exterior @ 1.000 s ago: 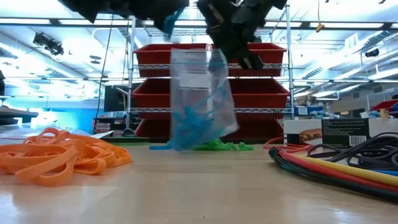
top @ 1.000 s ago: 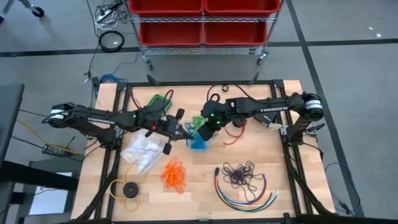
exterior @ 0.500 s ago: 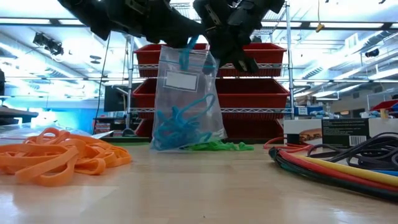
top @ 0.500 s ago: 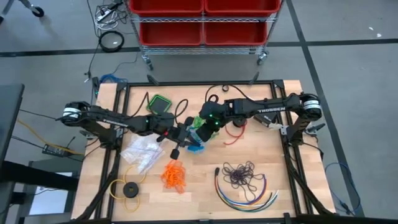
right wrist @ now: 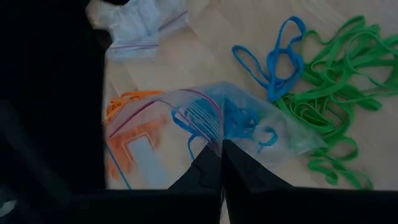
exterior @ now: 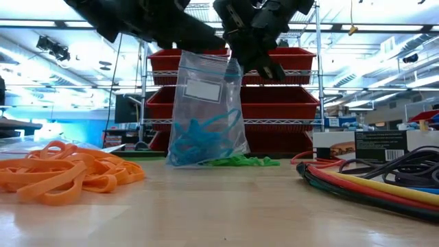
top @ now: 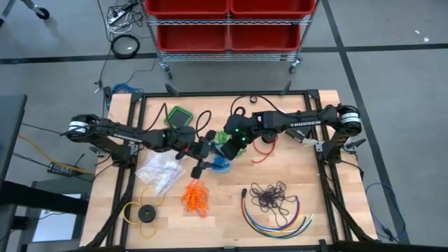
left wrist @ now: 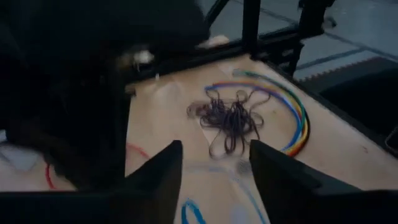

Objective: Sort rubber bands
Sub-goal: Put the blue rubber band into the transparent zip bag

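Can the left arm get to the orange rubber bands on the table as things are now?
Probably yes. The left gripper is open, holds nothing, and hangs near the clear bag. The orange rubber bands lie loose on bare table in front of it, with nothing between.

Bright overhead light; wrist pics blurry, dark.

blue bands, orange bands, green bands

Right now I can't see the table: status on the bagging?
Right hand shut on bag, held upright. Left hand open above it. Blue bands inside; green bands loose behind.
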### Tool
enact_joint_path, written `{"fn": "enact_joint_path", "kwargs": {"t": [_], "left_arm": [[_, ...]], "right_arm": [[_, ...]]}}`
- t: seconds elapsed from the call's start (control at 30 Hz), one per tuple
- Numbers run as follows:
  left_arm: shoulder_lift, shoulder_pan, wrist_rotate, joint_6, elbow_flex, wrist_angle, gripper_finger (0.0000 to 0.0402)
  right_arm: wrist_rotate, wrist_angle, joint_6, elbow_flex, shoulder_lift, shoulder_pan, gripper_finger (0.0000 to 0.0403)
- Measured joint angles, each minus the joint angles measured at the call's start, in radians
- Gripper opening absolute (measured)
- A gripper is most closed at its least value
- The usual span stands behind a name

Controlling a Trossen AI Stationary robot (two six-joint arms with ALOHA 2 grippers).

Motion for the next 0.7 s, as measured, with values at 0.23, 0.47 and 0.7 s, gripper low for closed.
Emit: {"fn": "enact_joint_path", "kwargs": {"t": [0.23,0.47,0.7], "left_arm": [[-0.080,0.019,-0.033,0.031,0.001,-0.185,0.0213],[-0.098,0.071,-0.060,0.062,-0.071,-0.330,0.0207],[-0.068,0.136,-0.076,0.021,-0.272,-0.102,0.0207]], "right_arm": [[0.000,-0.028,-0.003,0.000,0.000,-0.001,0.0000],[0.000,-0.054,-0.010,0.000,0.000,-0.001,0.0000],[0.000,-0.051,-0.010,0.000,0.000,0.002,0.0000]]}}
